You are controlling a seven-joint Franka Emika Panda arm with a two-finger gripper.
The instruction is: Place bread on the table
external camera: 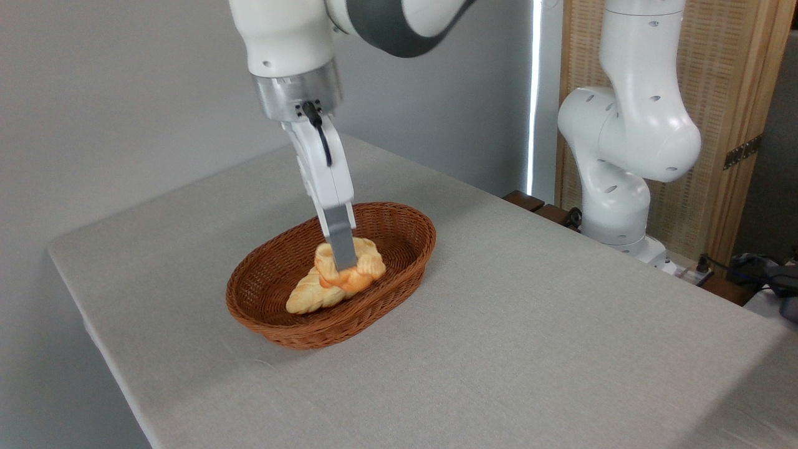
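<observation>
The small orange-golden knotted bun (356,269) is held in my gripper (343,265), which is shut on it from above. It hangs over the right half of the brown wicker basket (274,330), just above the paler braided loaf (308,296) lying on the basket floor. One grey finger (340,240) covers the bun's middle; the other finger is hidden behind it. The grey cloth table (530,349) spreads all around the basket.
The arm's white base (623,156) stands past the table's far right edge, before a wooden screen. Cables and a dark object (773,274) lie at the right border. The basket's rim rises around the bun.
</observation>
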